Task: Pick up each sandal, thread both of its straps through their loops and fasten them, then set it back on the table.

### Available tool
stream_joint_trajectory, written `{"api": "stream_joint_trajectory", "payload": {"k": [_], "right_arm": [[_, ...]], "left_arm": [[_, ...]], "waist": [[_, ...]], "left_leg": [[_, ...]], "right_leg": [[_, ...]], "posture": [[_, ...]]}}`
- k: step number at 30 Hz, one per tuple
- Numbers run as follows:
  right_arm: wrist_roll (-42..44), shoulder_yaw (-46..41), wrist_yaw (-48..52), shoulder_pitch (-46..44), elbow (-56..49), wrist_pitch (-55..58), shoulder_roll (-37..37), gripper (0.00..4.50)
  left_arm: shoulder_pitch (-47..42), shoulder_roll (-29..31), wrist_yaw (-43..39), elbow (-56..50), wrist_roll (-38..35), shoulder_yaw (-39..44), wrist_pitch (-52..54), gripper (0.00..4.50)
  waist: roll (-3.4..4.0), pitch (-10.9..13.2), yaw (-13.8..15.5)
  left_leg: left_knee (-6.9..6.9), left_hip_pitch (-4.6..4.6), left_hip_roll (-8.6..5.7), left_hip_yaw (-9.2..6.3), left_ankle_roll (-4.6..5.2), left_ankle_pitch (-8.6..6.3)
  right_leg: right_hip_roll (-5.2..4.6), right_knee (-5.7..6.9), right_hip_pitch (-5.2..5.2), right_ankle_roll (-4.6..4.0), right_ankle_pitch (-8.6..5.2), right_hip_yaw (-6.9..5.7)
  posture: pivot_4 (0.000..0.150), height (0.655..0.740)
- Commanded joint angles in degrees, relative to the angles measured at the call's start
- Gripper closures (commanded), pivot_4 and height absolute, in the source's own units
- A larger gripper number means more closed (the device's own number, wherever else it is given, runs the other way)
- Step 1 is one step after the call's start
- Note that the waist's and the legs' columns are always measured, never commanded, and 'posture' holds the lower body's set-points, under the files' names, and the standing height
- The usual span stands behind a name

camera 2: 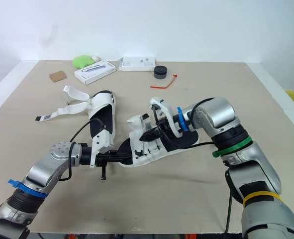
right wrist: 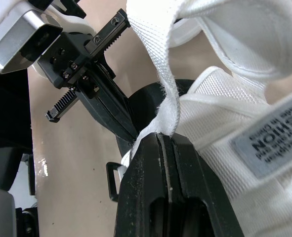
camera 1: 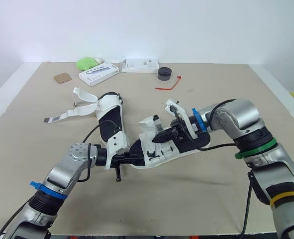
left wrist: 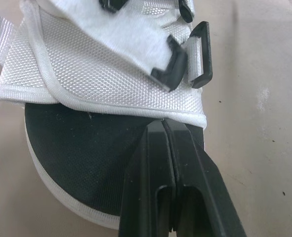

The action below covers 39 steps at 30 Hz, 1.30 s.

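Observation:
One white sandal with a black footbed [camera 1: 179, 144] lies at the middle of the table between my two grippers. My left gripper [camera 1: 137, 158] is shut, its fingertips [left wrist: 164, 129] at the sole's edge, by the rim of the white woven upper beside two black buckle loops [left wrist: 200, 57]. My right gripper [camera 1: 162, 133] is shut on a white strap [right wrist: 168, 84] of this sandal, which rises in a curl from between its fingers. The second sandal [camera 1: 109, 117] lies to the back left with its straps [camera 1: 69, 114] loose and spread on the table.
At the table's back stand a green object [camera 1: 87, 62], two white boxes [camera 1: 99, 74] [camera 1: 141, 65], a black round puck [camera 1: 164, 74], a red tie [camera 1: 169, 85] and a brown card piece [camera 1: 62, 77]. The near part of the table [camera 1: 186, 199] is bare.

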Motion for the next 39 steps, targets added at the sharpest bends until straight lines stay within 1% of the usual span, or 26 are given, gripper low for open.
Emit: {"api": "stream_joint_trajectory", "payload": {"k": [1,7,11,16,20,23,24,26,28,29,39], "right_arm": [[-1.62,-0.42,1.21,-0.38,0.35,-1.42,0.16,4.44],[-2.60,-0.48,2.92,-0.39,-0.64,-2.36,0.42,4.44],[1.21,-3.77,4.89,-2.41,-3.24,2.73,-0.39,4.44],[4.10,-5.01,5.35,-1.75,-7.26,7.03,-1.48,4.44],[2.14,-4.08,3.69,0.27,-6.42,4.97,-1.32,4.44],[0.63,-3.69,2.83,1.07,-5.69,2.86,-1.02,3.56],[0.30,-3.83,2.51,1.41,-5.76,2.25,-0.86,3.13],[-0.10,-4.56,1.25,2.38,-6.58,1.32,-0.34,2.12],[0.26,-4.95,0.72,3.27,-8.01,1.41,-0.24,1.32],[0.81,-5.36,0.16,3.84,-9.17,2.12,-0.09,0.77],[6.63,-10.94,-5.55,7.90,-18.30,9.27,3.10,0.77]], "left_arm": [[0.49,0.95,0.34,0.95,1.48,-0.47,1.04,4.50],[0.53,0.88,0.39,0.86,1.49,-0.57,1.03,4.50],[0.67,0.96,0.37,0.78,1.51,-0.57,0.98,4.50],[0.88,0.99,0.42,0.47,1.53,-0.62,1.04,4.50],[0.75,0.93,0.38,0.55,1.62,-0.76,0.93,4.50],[0.76,0.96,0.34,0.51,1.59,-0.76,0.96,4.50],[0.81,1.00,0.32,0.47,1.58,-0.76,0.95,4.50],[0.96,1.09,0.33,0.34,1.59,-0.73,0.95,4.50],[1.10,1.14,0.37,0.19,1.54,-0.70,1.00,4.50],[1.18,1.17,0.40,0.12,1.52,-0.68,1.02,4.50],[0.92,1.10,0.31,0.42,1.51,-0.77,1.03,4.50]], "waist": [[0.00,0.00,0.00],[0.00,0.00,0.00],[0.00,0.00,0.01],[0.01,0.01,0.02],[0.01,0.01,0.02],[0.01,0.01,0.02],[0.01,0.01,0.02],[0.01,0.01,0.03],[0.01,0.01,0.03],[0.01,0.01,0.03],[0.01,0.00,0.09]], "left_leg": [[0.00,0.00,0.00,0.00,0.00,0.00],[0.00,0.01,0.00,0.00,0.00,0.00],[0.00,0.01,0.00,-0.02,0.00,0.00],[0.00,-0.01,0.00,-0.09,-0.01,-0.01],[0.00,-0.01,0.00,-0.13,-0.01,0.00],[0.00,-0.01,0.00,-0.15,-0.02,0.00],[0.00,-0.02,0.00,-0.14,-0.01,0.00],[0.00,-0.02,0.00,-0.14,-0.02,0.00],[0.00,-0.02,0.00,-0.15,-0.02,0.00],[0.00,-0.02,0.01,-0.16,-0.02,0.00],[0.00,-0.03,0.01,-0.29,-0.03,0.00]], "right_leg": [[0.00,0.00,0.00,0.00,0.00,-0.01],[-0.03,0.01,0.00,-0.03,0.02,-0.04],[-0.04,0.01,0.00,-0.05,0.01,-0.07],[-0.09,0.01,0.00,-0.10,-0.01,-0.19],[-0.09,0.01,0.01,-0.13,-0.03,-0.29],[-0.09,0.01,0.02,-0.13,-0.04,-0.31],[-0.09,0.01,0.01,-0.13,-0.04,-0.32],[-0.09,0.01,0.01,-0.14,-0.04,-0.32],[-0.09,0.01,0.01,-0.14,-0.03,-0.32],[-0.10,0.01,0.01,-0.14,-0.03,-0.33],[-0.10,0.03,0.02,-0.20,-0.06,-0.45]], "posture": [[0.150,0.7400],[0.150,0.7400],[0.150,0.7400],[0.150,0.7400],[0.150,0.7400],[0.150,0.7400],[0.150,0.7400],[0.150,0.7400],[0.150,0.7400],[0.150,0.7400],[0.150,0.7400]]}}
